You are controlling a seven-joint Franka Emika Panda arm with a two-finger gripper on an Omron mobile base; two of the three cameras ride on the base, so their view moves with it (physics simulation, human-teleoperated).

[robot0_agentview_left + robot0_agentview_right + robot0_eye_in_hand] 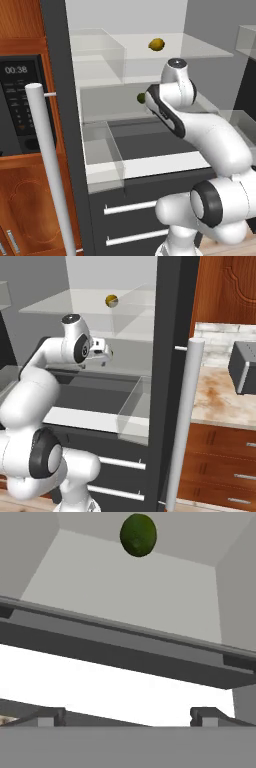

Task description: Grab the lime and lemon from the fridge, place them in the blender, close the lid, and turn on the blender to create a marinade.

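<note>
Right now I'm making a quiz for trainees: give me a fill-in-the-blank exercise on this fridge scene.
1. The lemon lies on the ____ glass shelf of the fridge.
2. The lime lies one shelf ____ the lemon.
3. The tool's jaws stand ____, holding nothing.
4. The fridge door is ____.

Missing words: top; below; open; open

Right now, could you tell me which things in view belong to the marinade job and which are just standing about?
For the job:
lime, on the middle fridge shelf
lemon, on the upper shelf
fridge, door open
gripper, open, reaching in

Standing about:
microwave, left of the fridge
grey appliance on the counter
</note>
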